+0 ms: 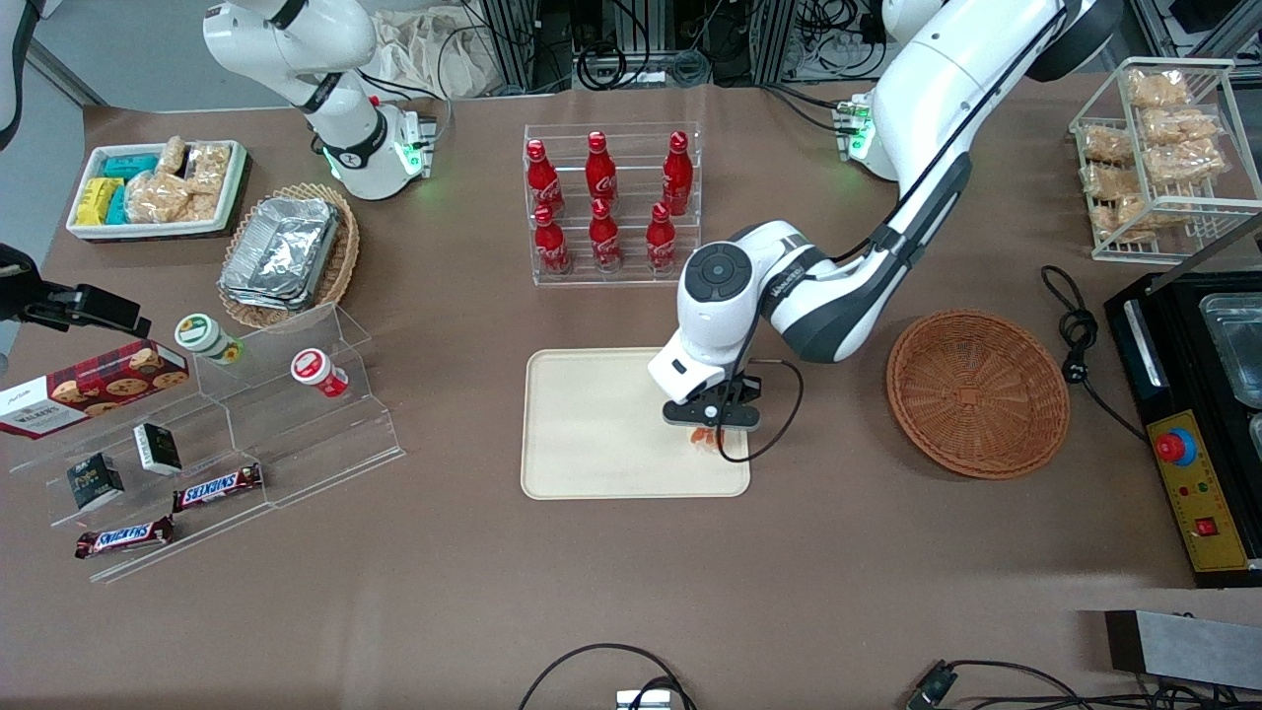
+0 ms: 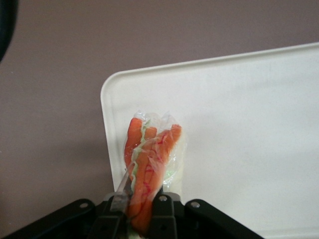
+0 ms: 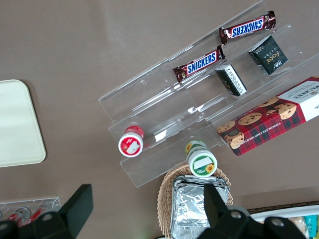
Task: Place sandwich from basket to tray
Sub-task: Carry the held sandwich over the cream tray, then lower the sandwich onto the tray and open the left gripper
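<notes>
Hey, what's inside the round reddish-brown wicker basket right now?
Nothing shows inside the round reddish-brown wicker basket, only its woven base. The clear-wrapped sandwich wedge is held in the pincer over the cream rectangular tray; the arm hides most of it from the front.

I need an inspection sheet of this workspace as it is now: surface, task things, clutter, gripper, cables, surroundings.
Surface: brown table, with much standing on it.
Job's things: wrapped triangular sandwich with orange filling, held over the flat cream-beige tray, near its corner toward the working arm's end; round reddish-brown wicker basket holds nothing.
Clutter: clear rack of red bottles; oval wicker basket of foil containers; clear acrylic steps with snacks; white bin of packets; wire basket of bagged snacks.
Grippers: left gripper shut on the sandwich, above the tray.
Cables: black cable beside the wicker basket.
Surroundings: black appliance with red button.
</notes>
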